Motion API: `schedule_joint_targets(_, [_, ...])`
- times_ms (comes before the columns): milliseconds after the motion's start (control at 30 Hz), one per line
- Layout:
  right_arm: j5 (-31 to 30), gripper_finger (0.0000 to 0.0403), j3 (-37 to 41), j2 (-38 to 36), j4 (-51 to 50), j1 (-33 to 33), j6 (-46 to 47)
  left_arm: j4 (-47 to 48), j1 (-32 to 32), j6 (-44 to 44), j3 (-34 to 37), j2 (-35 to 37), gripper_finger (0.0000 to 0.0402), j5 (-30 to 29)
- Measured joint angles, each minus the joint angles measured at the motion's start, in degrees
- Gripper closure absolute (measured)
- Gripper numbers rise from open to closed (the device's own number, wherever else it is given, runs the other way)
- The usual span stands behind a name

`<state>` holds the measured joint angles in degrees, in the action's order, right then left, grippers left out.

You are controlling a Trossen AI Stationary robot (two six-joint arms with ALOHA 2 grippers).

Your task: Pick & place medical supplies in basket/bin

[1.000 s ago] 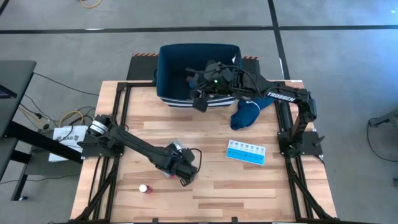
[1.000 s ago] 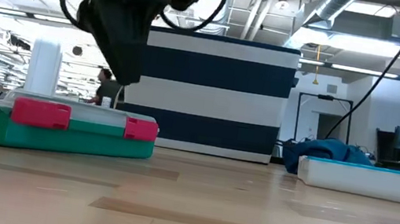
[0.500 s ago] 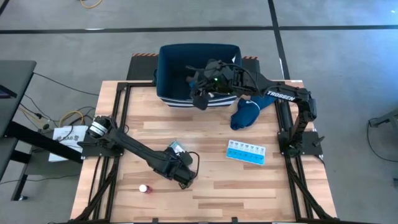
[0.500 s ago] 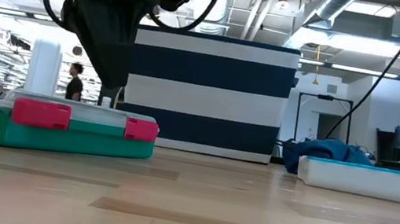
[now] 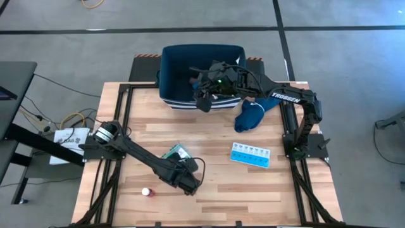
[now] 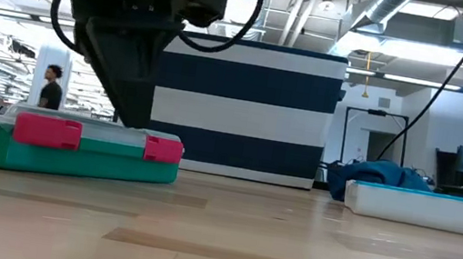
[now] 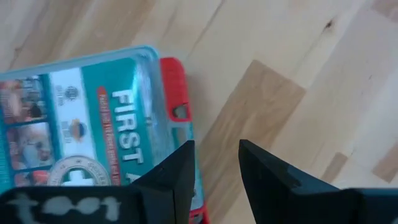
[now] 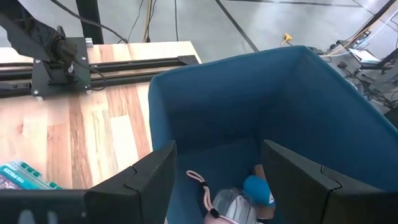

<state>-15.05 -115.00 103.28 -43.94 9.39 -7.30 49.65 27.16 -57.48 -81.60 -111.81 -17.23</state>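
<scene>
L gripper (image 7: pixel 214 163) sits low over the table (image 5: pixel 215 130), near-centre, just right of the first-aid box (image 5: pixel 175 152) (green-white-red, red latches). Fingers (image 7: pixel 176 171) only narrowly parted, nothing between them; the gap is over bare wood beside the box's latch edge. Box lies flat, untouched, well apart from the bin (image 5: pixel 171 69) at the far edge.

R gripper (image 5: pixel 204 98) hangs over the bin's near rim, fingers (image 8: pixel 152 171) about half open, empty. Inside the bin, some items already lie at the bottom (a blue piece, something pale w/ a cord; can't ID them surely).

Other supplies on the table: pill organizer (image 5: pixel 250 154) to the right, tiny red-white bottle (image 5: pixel 146 191) near-left. Blue cloth (image 5: pixel 252 114) beside the bin isn't part of the job.

Step in hand, as I read it: L arm lining up on the box. To do it well: open wider first, shift left so the fingers straddle the box across its narrow side, come down square, close firmly (flat lid looks slick, could slip if pinched by one edge only).
</scene>
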Motion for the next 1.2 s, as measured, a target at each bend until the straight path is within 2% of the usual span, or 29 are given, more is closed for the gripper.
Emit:
schedule_joint_targets(400, [0.2,0.0177,0.0,0.0,-0.5,0.0,1.4,2.2,0.9,-3.0,0.4,0.0,0.0288,-1.1])
schedule_joint_targets(600, [0.2,0.0177,0.0,0.0,-0.4,0.0,2.6,2.0,1.6,-3.2,0.8,-2.7,0.0288,-1.5])
schedule_joint_targets(1000, [0.2,0.0177,0.0,0.0,-0.6,-2.3,8.3,9.8,2.6,-3.2,1.2,-3.7,0.0289,-4.0])
schedule_joint_targets(1100, [0.1,0.0177,0.0,0.0,-0.6,-3.6,8.4,12.0,2.6,-2.0,1.3,-3.7,0.0306,-4.0])
schedule_joint_targets(1200, [0.1,0.0177,0.0,0.0,-0.7,-4.7,8.4,12.6,2.6,1.8,1.3,-3.7,0.0351,-4.1])
